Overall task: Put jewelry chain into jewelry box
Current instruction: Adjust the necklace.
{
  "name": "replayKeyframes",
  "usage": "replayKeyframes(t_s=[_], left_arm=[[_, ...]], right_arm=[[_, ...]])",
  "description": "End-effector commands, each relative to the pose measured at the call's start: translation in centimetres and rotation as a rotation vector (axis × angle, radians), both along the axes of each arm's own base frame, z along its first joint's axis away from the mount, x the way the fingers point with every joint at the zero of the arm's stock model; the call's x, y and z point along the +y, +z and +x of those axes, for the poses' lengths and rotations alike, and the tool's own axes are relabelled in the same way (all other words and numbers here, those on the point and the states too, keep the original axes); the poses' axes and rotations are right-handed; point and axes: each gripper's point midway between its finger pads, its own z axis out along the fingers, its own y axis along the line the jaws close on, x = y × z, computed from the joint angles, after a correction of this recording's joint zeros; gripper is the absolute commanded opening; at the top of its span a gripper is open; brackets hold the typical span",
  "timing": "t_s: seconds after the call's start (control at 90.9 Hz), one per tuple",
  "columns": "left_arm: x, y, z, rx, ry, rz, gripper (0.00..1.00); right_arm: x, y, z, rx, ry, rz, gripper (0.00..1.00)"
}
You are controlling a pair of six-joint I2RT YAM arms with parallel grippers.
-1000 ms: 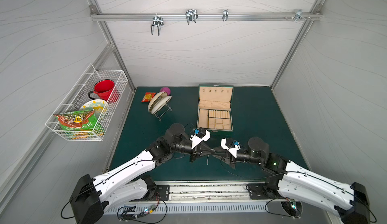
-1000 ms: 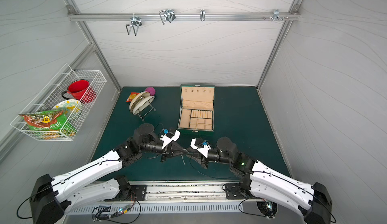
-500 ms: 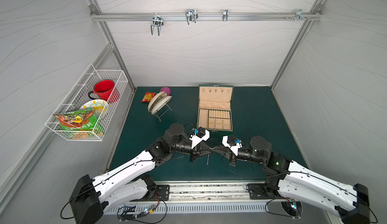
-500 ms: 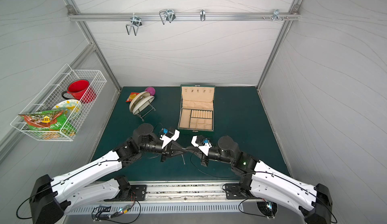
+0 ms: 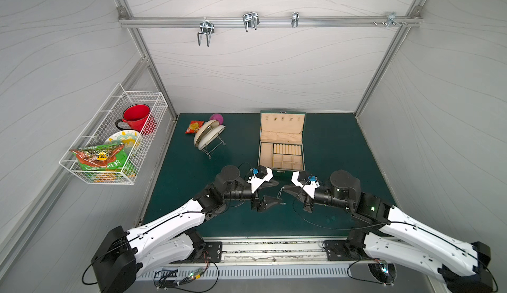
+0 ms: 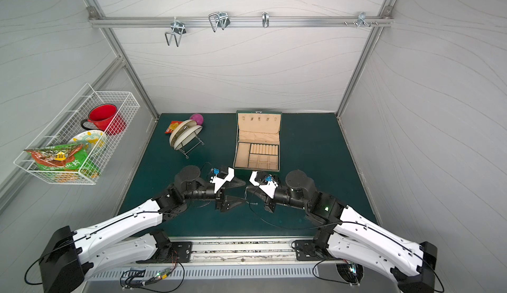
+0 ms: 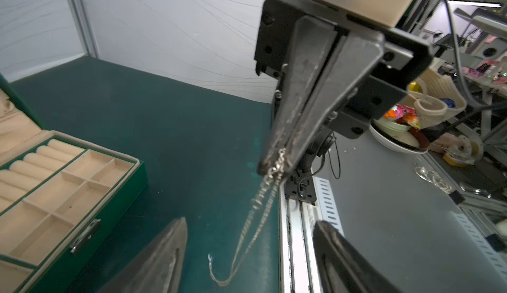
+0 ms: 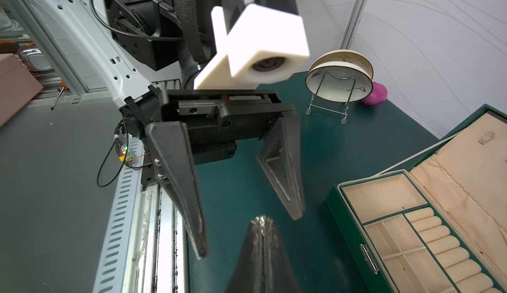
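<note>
The thin silver jewelry chain (image 7: pixel 256 205) hangs from the tip of my right gripper (image 7: pixel 274 168), which is shut on its upper end. The lower loop dangles just above the green mat. My left gripper (image 7: pixel 251 221) is open, its fingers (image 8: pixel 192 209) standing either side of the right gripper's tip (image 8: pixel 262 220) without touching the chain. In both top views the two grippers (image 5: pixel 278 191) (image 5: pixel 284 188) meet nose to nose just in front of the jewelry box (image 5: pixel 281 169). The jewelry box (image 6: pixel 256 169) is open, showing beige compartments and ring rolls, and nothing lies in those I can see.
A wire stand holding bowls (image 5: pixel 208 136), a pink ball (image 5: pixel 216 118) and a snack packet (image 5: pixel 193 126) sit at the back left of the mat. A wire basket (image 5: pixel 115 140) with a red mug hangs on the left wall. The metal base rail (image 5: pixel 269 246) runs along the front edge.
My left gripper has opened and let go of the chain. The right gripper closed on the chain a moment earlier and now holds it alone.
</note>
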Motion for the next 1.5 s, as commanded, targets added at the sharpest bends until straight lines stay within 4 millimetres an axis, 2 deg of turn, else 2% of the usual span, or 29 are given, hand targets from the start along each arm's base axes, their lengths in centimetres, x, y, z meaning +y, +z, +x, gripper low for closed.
replayKeyframes(t_s=[0.0,0.066,0.121,0.275,0.363,0.473,0.561,0.781,0.979,1.233,1.486], left_arm=[[0.0,2.3,1.9,-0.088,0.103,-0.069,0.94],[0.1,2.5,2.1,-0.098,0.116,-0.081,0.95],[-0.3,3.6,2.0,-0.114,0.095,-0.124,0.95],[-1.8,4.5,-0.1,-0.065,-0.087,-0.158,0.91],[-2.1,4.5,-1.3,-0.03,-0.169,-0.166,0.84],[-2.4,4.0,-2.1,0.015,-0.234,-0.159,0.69],[-2.7,4.2,-2.5,0.039,-0.279,-0.178,0.63],[-3.6,3.5,-2.5,0.094,-0.339,-0.174,0.53],[-4.2,2.4,-2.5,0.144,-0.371,-0.158,0.45],[-3.6,0.4,-3.5,0.201,-0.369,-0.114,0.3],[-2.6,-0.9,-4.2,0.231,-0.341,-0.096,0.25]], right_arm=[[-0.2,0.0,-0.7,0.008,0.03,-0.035,0.0],[-0.2,0.4,-0.9,0.01,0.037,-0.028,0.0],[-0.2,0.6,-1.0,0.012,0.043,-0.024,0.0],[-0.2,1.3,-0.8,0.009,0.034,-0.017,0.0],[-0.3,1.9,-0.5,-0.001,0.015,-0.004,0.0],[-0.2,3.0,-0.3,-0.009,0.005,0.016,0.0],[-0.2,3.9,-0.2,-0.018,-0.002,0.028,0.0],[0.1,5.6,0.2,-0.029,-0.01,0.048,0.0],[-0.1,6.8,1.3,-0.05,-0.077,0.055,0.0],[-0.4,8.1,2.9,-0.079,-0.159,0.054,0.0],[-0.6,8.9,3.4,-0.091,-0.189,0.067,0.0]])
